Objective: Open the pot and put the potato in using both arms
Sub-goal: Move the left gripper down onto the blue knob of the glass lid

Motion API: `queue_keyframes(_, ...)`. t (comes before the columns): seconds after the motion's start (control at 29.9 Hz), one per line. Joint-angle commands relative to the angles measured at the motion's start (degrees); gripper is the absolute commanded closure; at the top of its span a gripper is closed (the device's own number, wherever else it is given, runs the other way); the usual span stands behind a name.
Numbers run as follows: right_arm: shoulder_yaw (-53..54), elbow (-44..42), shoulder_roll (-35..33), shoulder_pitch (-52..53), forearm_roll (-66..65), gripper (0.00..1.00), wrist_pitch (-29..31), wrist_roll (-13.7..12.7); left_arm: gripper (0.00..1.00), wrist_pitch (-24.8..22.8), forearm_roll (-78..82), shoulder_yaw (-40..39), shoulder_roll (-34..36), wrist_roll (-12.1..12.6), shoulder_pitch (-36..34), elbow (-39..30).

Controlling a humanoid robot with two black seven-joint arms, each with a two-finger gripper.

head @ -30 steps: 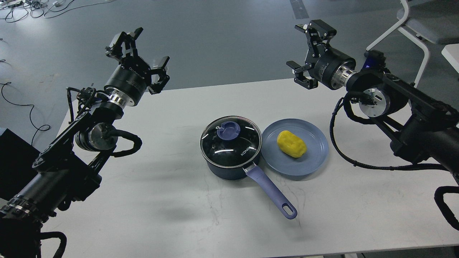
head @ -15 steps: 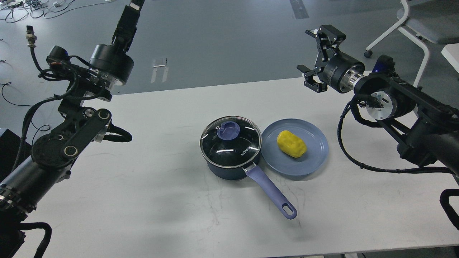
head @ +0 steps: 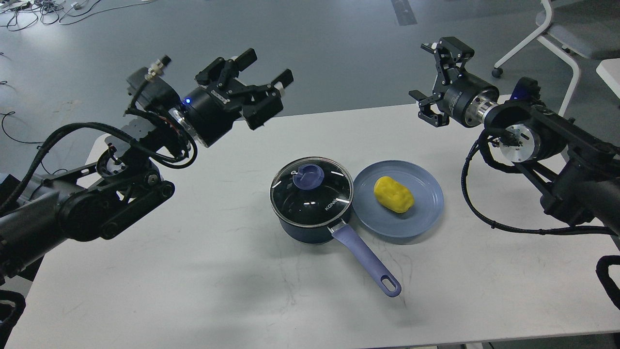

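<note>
A dark pot stands at the table's middle with a glass lid on it; the lid has a purple knob. Its purple handle points to the front right. A yellow potato lies on a blue plate just right of the pot. My left gripper is open and empty, above the table's far edge, up and left of the pot. My right gripper is open and empty, high at the far right, beyond the plate.
The white table holds only the pot and plate. A white chair stands behind at the far right. Cables lie on the grey floor at the far left.
My left arm has swung right; its gripper now points level to the right. My right gripper has drifted a little to the right. Pot, lid and potato have not moved.
</note>
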Motion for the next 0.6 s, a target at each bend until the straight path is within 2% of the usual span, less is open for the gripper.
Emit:
queue_keyframes(0.0,0.03,-0.29,-0.04,-0.22,0.0,0.0,0.0,0.06,0.02,1.15,5.69,0.39,-1.9,-0.18,0.75,-0.18)
queue_keyframes(0.2,0.12,-4.33,0.49,-0.22,0.08,0.0,0.44,0.06,0.03,1.86,14.91,0.48,-6.65,-0.54,4.96,0.61)
queue_keyframes(0.37,0.29,-4.68,0.58,-0.31,0.08,0.0,0.61,-0.03,0.03,1.86,15.1,0.57,-9.21,-0.62,7.7,2.11)
queue_keyframes(0.57,0.29,-6.79,0.58,-0.66,0.17,0.0,0.7,0.06,0.03,1.77,15.01,0.57,-10.7,-0.62,9.54,7.11)
